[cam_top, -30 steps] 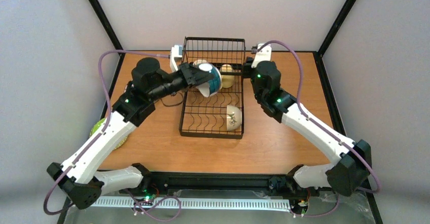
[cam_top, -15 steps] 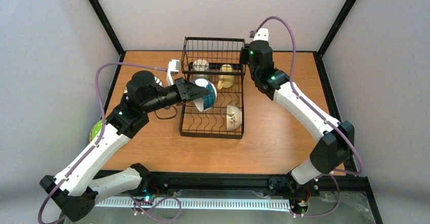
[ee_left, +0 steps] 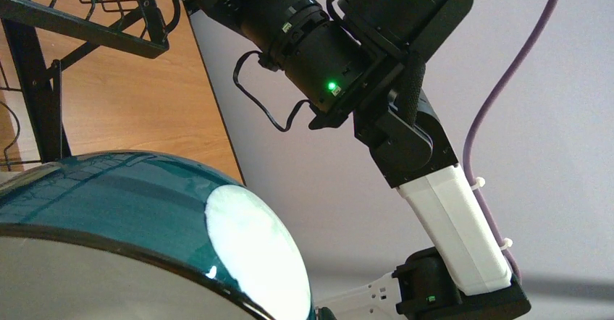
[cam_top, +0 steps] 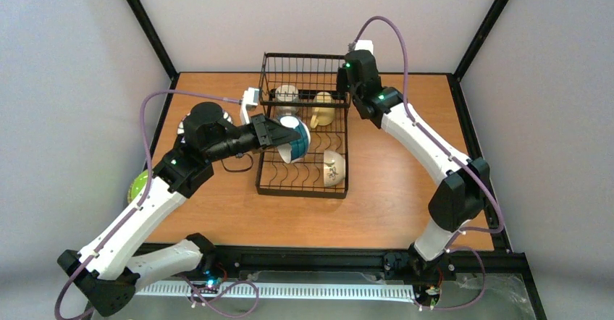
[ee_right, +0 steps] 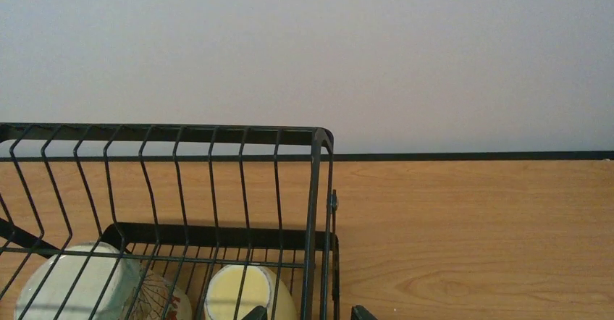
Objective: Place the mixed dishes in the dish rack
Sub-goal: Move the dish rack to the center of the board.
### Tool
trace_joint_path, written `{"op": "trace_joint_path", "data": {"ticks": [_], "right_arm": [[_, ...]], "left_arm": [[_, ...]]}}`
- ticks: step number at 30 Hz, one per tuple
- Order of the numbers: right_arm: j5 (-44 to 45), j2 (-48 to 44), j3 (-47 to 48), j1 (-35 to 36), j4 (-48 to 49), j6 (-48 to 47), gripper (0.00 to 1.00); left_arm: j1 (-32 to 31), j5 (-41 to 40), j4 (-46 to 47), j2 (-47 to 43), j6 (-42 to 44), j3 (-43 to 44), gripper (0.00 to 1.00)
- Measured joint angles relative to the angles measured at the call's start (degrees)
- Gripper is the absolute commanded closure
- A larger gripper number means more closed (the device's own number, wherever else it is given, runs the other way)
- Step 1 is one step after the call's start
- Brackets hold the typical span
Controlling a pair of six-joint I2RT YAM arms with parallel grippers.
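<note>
In the top view my left gripper [cam_top: 281, 135] is shut on the rim of the teal-and-white bowl [cam_top: 298, 136], tilted on its side over the middle of the black wire dish rack [cam_top: 269, 166]. The left wrist view shows that bowl [ee_left: 108, 197] at the lower left; its fingers are hidden. A cream mug [cam_top: 287, 94] and a yellow mug [cam_top: 323, 110] lie in the rack's far basket, and a cream bowl [cam_top: 333, 168] sits near its front right. My right gripper [ee_right: 308, 314] hangs open by the rack's far right corner [ee_right: 316, 190], above the yellow mug [ee_right: 246, 295].
A lime-green plate [cam_top: 136, 187] lies at the table's left edge, partly under my left arm. A purple cable loops above each arm. The right arm [ee_left: 347, 45] looms close across the rack from the left wrist camera. Black frame posts stand at the back corners.
My left arm has carried the bowl from the rack's far basket toward its middle and lower. My right arm has swung up and back to the rack's far right corner.
</note>
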Motion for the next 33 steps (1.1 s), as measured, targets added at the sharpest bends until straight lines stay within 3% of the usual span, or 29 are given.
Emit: {"op": "trace_joint_path", "data": {"ticks": [12,23,33], "right_arm": [[-1.51,4.68,2.25,-1.55,-3.52,1.55,0.55],[-1.81,8.17,7.02,-2.29,-6.23,1.14,0.96],[-0.09,12.48,13.25,-2.89,-9.33,-1.27,0.98]], "left_arm": [[0.00,0.48,-0.04,-0.02,0.26,0.00,1.00],[0.00,0.61,-0.04,0.09,0.46,0.00,1.00],[0.00,0.90,-0.09,1.44,0.90,0.00,1.00]]}}
